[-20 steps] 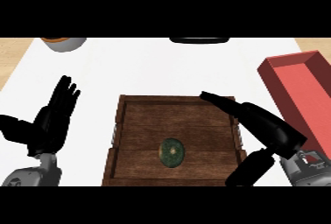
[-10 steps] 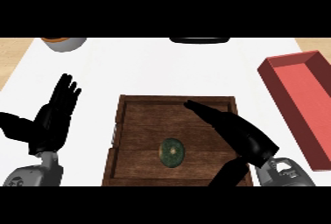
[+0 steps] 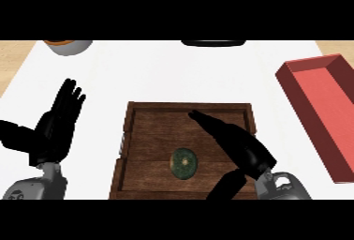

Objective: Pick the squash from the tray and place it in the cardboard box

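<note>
Head view shows the squash [image 3: 184,163] lying in the wooden tray [image 3: 138,140]. It looks small, hard and smooth, maybe slippery. Right hand [image 3: 239,145] hovers beside it, fingers [image 3: 207,121] straight, holding nothing. Best to pinch its two long sides.

1. The right hand [image 3: 239,143] is hovering over the wooden tray [image 3: 138,140], fingers straight, just right of the dark green squash [image 3: 184,163].
2. The left hand [image 3: 56,124] is resting open, left of the tray.
3. The red cardboard box [image 3: 325,110] is sitting at the right.
</note>
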